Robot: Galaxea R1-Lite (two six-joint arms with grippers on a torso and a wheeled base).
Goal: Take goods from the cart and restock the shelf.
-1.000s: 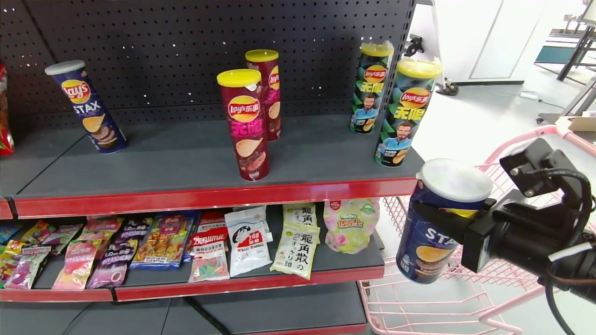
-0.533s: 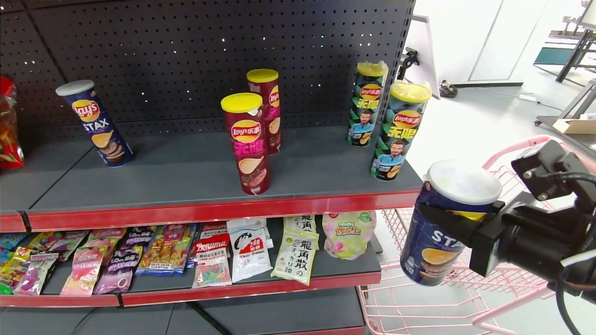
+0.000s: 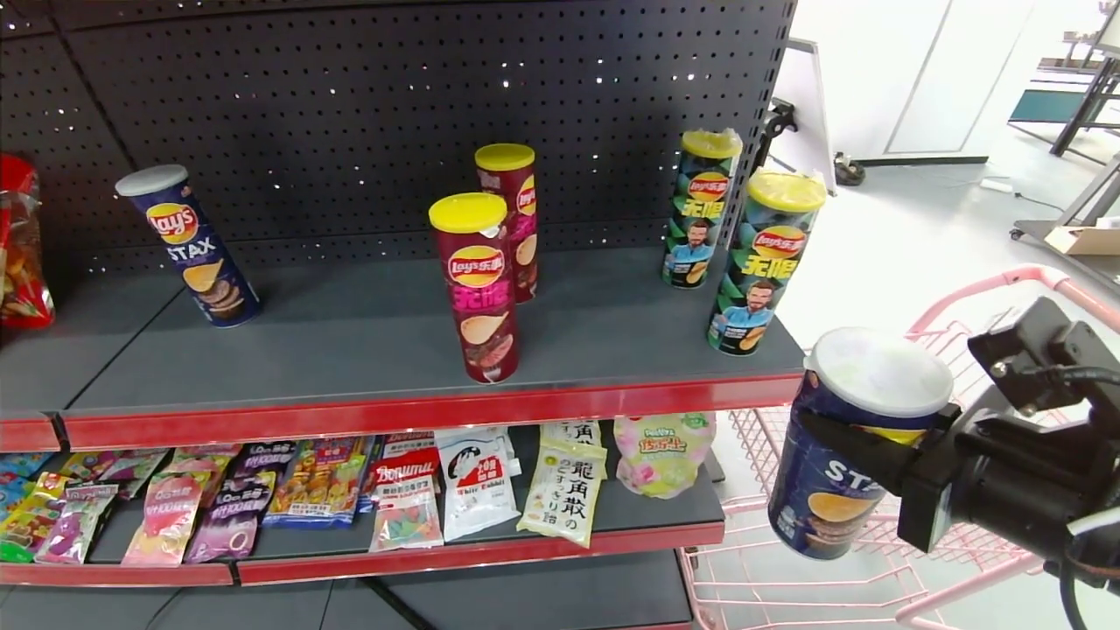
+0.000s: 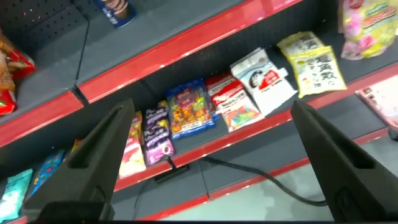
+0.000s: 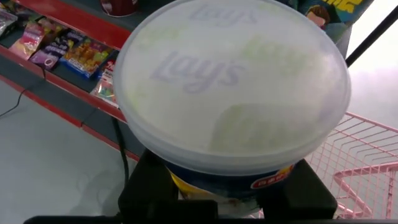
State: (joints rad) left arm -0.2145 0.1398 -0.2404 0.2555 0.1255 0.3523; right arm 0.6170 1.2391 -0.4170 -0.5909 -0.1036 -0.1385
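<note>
Can (image 3: 827,503) is held upright in the air by the cart (image 3: 1037,276), near the right end of the shelf (image 3: 350,341). Right tool (image 3: 862,437) is clamped on its upper part, just below the lid. Left tool (image 4: 217,165) has its fingers apart and holds nothing.

Right hand (image 3: 853,429) level, clamped sideways around chip can (image 3: 818,512), left hand (image 4: 211,106) spread wide
</note>
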